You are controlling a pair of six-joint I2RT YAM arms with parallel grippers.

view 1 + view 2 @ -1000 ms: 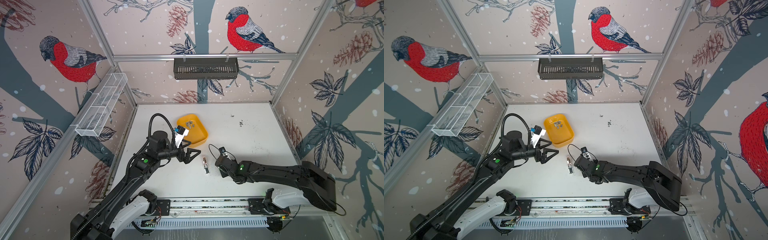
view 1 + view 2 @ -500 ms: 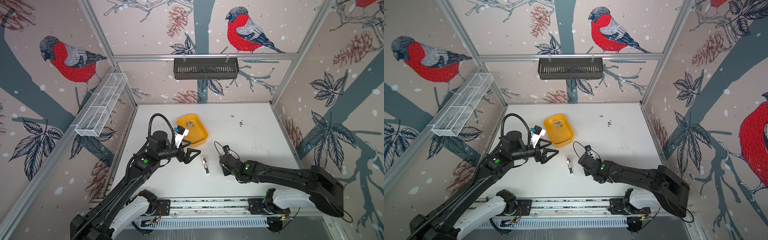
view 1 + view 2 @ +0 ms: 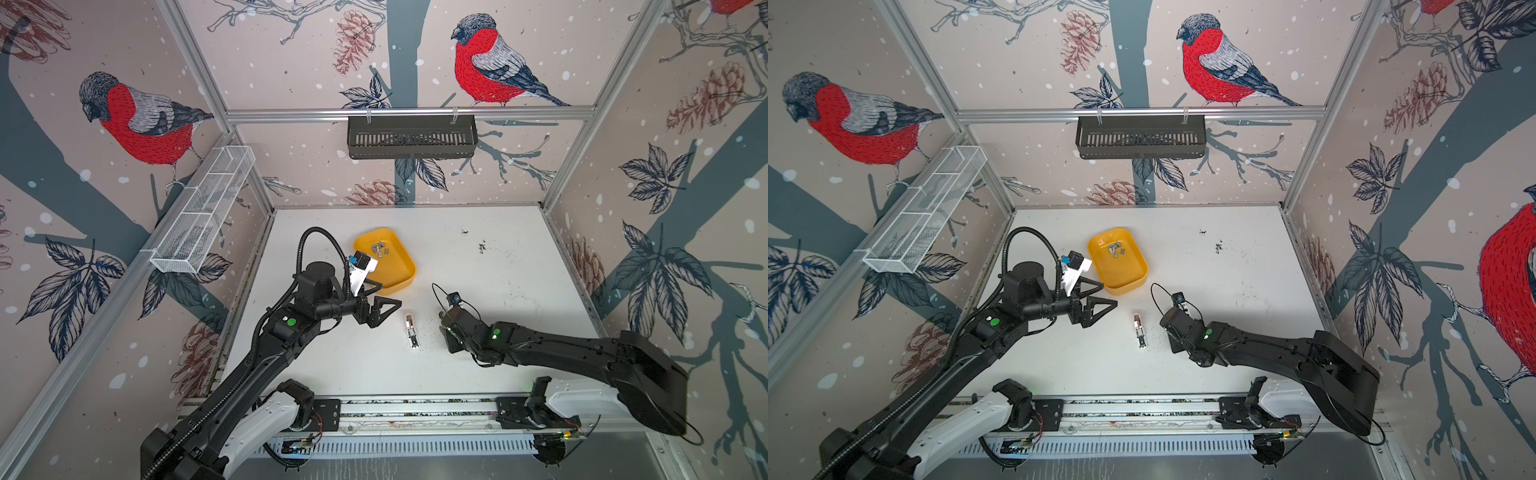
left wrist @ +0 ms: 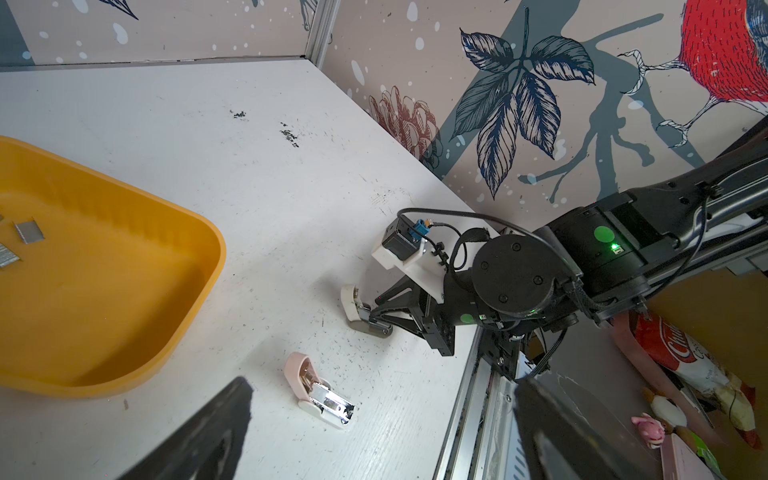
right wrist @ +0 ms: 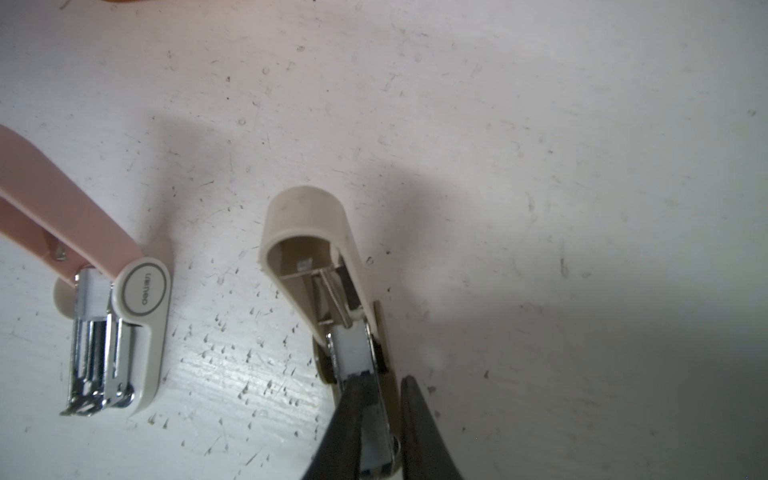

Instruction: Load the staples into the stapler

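Several silvery staples (image 3: 380, 248) (image 3: 1115, 249) (image 4: 29, 230) lie in the yellow tray (image 3: 399, 279) (image 3: 1130, 283) (image 4: 187, 291). A pink mini stapler (image 3: 411, 331) (image 3: 1140, 330) (image 4: 318, 395) (image 5: 133, 303) lies flipped open on the table. Just to its right, my right gripper (image 3: 446, 332) (image 3: 1169, 332) (image 5: 384, 399) is nearly shut over a beige mini stapler (image 4: 357, 309) (image 5: 320, 266), close to its metal magazine with the lid swung open. My left gripper (image 3: 386, 309) (image 3: 1100, 301) (image 4: 382, 436) hovers open and empty between the tray and the pink stapler.
Tiny dark specks (image 5: 249, 353) are scattered on the table between the two staplers. A black basket (image 3: 411, 137) hangs on the back wall and a white wire basket (image 3: 203, 212) on the left wall. The metal rail (image 3: 415, 409) runs along the front edge.
My right gripper has shifted slightly to the right, away from the pink stapler, still over the beige one. The left arm has not moved.
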